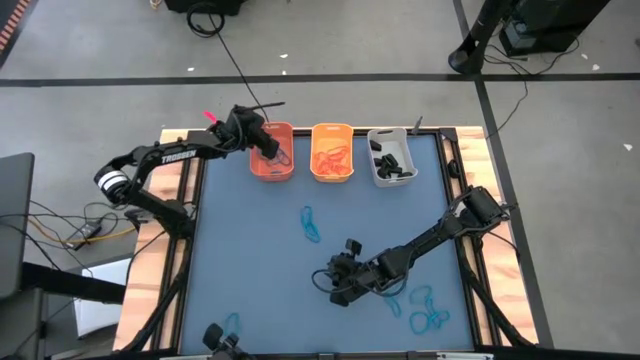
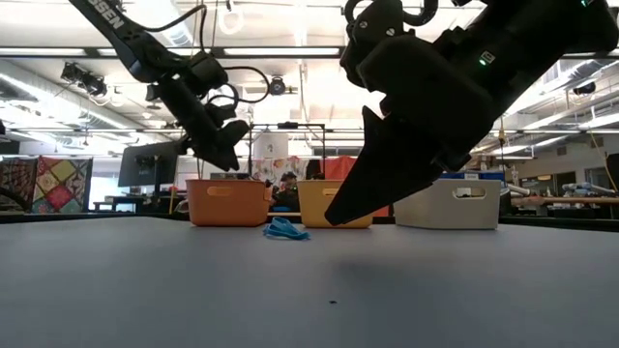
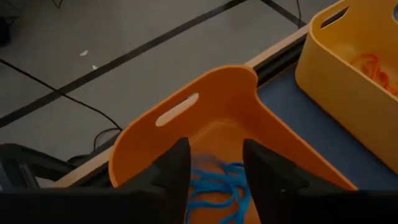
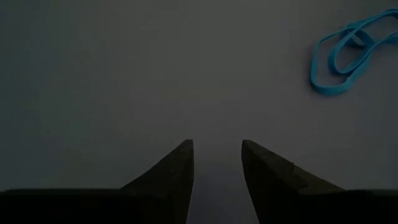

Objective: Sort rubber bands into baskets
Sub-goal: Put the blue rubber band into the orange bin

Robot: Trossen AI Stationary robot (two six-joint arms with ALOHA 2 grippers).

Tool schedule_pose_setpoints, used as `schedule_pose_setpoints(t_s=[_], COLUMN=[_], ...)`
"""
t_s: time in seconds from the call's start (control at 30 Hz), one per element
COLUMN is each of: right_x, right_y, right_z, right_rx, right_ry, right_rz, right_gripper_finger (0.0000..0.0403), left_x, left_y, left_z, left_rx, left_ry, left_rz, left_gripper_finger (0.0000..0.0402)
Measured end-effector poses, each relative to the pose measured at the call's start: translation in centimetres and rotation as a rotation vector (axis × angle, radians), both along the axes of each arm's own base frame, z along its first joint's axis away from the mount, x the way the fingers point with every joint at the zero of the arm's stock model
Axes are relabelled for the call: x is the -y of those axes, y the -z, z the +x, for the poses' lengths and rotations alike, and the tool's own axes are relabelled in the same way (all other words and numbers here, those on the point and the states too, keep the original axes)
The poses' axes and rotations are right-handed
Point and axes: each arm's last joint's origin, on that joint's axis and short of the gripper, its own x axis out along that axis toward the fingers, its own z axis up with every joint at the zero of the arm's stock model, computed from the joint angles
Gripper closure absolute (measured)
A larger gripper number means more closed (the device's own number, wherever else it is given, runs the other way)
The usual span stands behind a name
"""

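Left gripper (image 3: pixel 214 180) part-open and empty above blue bands (image 3: pixel 217 190) in the orange basket (image 1: pixel 271 152); right gripper (image 4: pixel 216 171) part-open, empty over the desk (image 1: pixel 250 250), near a blue band (image 4: pixel 345 59): light, limp, pinch one strand.

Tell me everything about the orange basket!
The orange basket is a small rectangular bin of smooth plastic with rounded corners and a slot handle cut into its end wall. It stands upright at the table's far edge, leftmost in a row of three, beside the yellow-orange basket. Blue rubber bands lie inside it. The left end effector hangs over its opening, fingers apart; whether it touches the basket cannot be told.
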Motion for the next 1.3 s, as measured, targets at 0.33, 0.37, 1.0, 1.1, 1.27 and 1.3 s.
schedule_pose_setpoints(t_s=[0.33, 0.37, 1.0, 1.1, 1.27, 1.3], right_x=[-0.2, -0.2, -0.6, -1.0, -1.5, -1.5], right_y=[0.0, 0.0, -0.1, -0.1, -0.1, -0.1], right_z=[-0.1, -0.1, -0.1, -0.2, -0.5, -0.5], right_rx=[0.000, 0.000, 0.011, 0.009, 0.005, 0.004], right_ry=[-0.004, -0.005, -0.051, -0.065, -0.101, -0.106], right_rz=[0.006, 0.006, -0.001, -0.003, -0.023, -0.028], right_gripper_finger=[0.0255, 0.0255, 0.0255, 0.0255, 0.0255, 0.0255], left_x=[3.0, 3.9, 23.9, 26.3, 29.9, 30.6], left_y=[-2.3, -2.6, 2.3, 2.6, 3.7, 4.0], left_z=[-0.3, -0.3, -3.4, -4.0, -5.0, -5.2], left_rx=[0.006, 0.002, -0.028, -0.028, -0.076, -0.089], left_ry=[0.095, 0.124, 0.499, 0.545, 0.580, 0.583], left_rz=[0.017, 0.020, -0.300, -0.375, -0.529, -0.551], left_gripper_finger=[0.0256, 0.0258, 0.0311, 0.0320, 0.0339, 0.0342])
